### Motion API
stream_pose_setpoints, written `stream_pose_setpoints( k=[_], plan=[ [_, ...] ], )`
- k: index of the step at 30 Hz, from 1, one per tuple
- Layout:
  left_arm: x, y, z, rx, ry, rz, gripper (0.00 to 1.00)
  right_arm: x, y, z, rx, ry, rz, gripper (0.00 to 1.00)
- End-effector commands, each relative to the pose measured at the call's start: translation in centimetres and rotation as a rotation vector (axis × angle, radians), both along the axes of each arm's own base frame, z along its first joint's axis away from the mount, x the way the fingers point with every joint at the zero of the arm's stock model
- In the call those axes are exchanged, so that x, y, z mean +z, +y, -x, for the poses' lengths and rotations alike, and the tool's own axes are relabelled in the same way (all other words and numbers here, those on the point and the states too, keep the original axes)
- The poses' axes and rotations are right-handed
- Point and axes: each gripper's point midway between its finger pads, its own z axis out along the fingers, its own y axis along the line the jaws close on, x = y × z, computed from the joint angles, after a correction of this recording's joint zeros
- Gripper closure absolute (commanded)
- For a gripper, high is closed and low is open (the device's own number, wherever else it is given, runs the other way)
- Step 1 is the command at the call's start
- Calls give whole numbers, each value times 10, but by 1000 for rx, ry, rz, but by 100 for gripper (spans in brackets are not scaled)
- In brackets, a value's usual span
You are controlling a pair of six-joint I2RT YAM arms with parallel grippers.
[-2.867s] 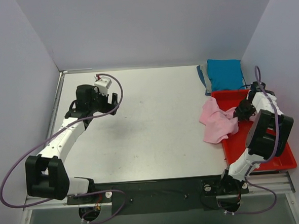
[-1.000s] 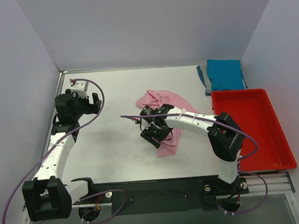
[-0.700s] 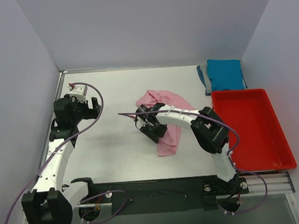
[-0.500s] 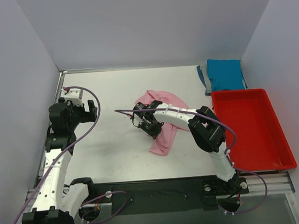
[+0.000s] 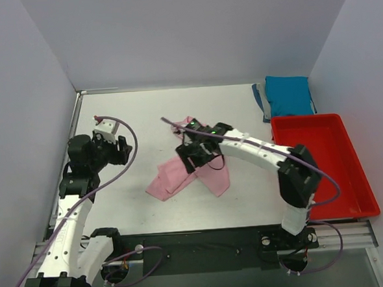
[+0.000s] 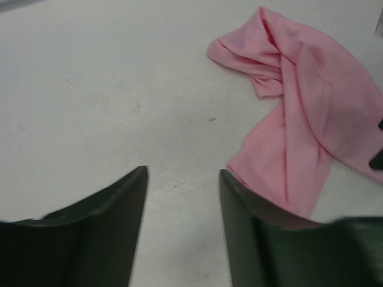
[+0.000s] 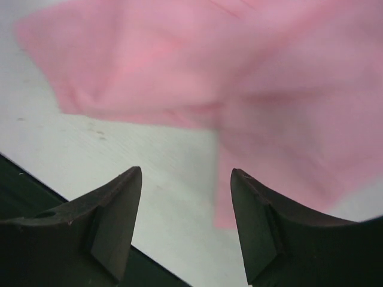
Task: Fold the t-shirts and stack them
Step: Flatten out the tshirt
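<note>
Pink t-shirt [image 5: 171, 177] now nearer left gripper [image 6: 182, 179], rumpled, unfolded, sprawled flat

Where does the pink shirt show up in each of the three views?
Top external: pink shirt lies crumpled near the centre of the picture, slightly low.
Left wrist: the shirt takes the right half, from the top down to the lower right.
Right wrist: the shirt fills the top and right, blurred.
Shared landmark: the white table under the shirt, seen in all three.
</note>
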Motion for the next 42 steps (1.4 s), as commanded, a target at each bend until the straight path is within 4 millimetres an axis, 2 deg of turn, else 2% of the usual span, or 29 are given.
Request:
stream_pose_setpoints(
  k=[1,2,3,6,7,8,10,11,13,15,16,17,19,20,24,25,27,30,34,38,40,41,42],
  plan=[
    [-26,-59,40,-356,146,25,52,8,-129,-9,-475,-5,62,44],
    [-44,-62,51,-382,226,19,55,12,-141,-11,-528,-33,49,44],
    [-51,-74,56,-439,266,23,65,-6,-160,-5,-572,-10,78,43],
    [-61,-94,67,-555,326,-34,63,-27,-180,-1,-649,38,63,40],
    [-67,-108,71,-616,349,-94,56,-34,-183,-1,-667,45,60,40],
    [-78,-112,82,-681,388,-161,53,-43,-187,1,-692,72,64,39],
    [-98,-125,95,-794,443,-314,43,-52,-182,0,-701,98,40,39],
    [-115,-132,101,-832,486,-403,38,-54,-176,-5,-698,96,16,39],
    [-137,-140,102,-873,524,-523,36,-66,-164,-4,-690,150,-9,39],
    [-151,-150,101,-898,560,-571,36,-78,-155,0,-680,203,-10,41],
    [-151,-158,99,-891,566,-567,36,-84,-152,2,-676,223,1,43],
    [-160,-161,95,-877,589,-571,36,-87,-151,5,-677,234,7,46],
    [-167,-164,89,-823,618,-556,36,-90,-151,7,-686,240,10,65],
    [-169,-162,85,-798,619,-568,37,-88,-151,8,-690,238,3,78],
    [-186,-153,79,-758,626,-618,38,-74,-148,1,-678,200,-31,100],
    [-187,-153,77,-759,620,-624,39,-72,-151,1,-679,190,-18,100],
    [-188,-153,74,-753,617,-616,43,-64,-152,-2,-679,169,-18,100],
    [-191,-159,76,-783,613,-586,56,-58,-153,-4,-679,158,-20,100],
    [-203,-166,83,-840,637,-552,57,-51,-156,-5,-684,142,-11,100],
    [-209,-166,80,-845,648,-555,55,-39,-160,-9,-692,104,-20,100],
    [-207,-166,75,-842,632,-554,69,-34,-161,-10,-695,90,-21,100],
    [-204,-166,72,-840,623,-558,91,-29,-161,-11,-694,79,-29,100],
    [-201,-165,72,-839,629,-559,100,-28,-164,-11,-698,74,-21,100]
  ],
)
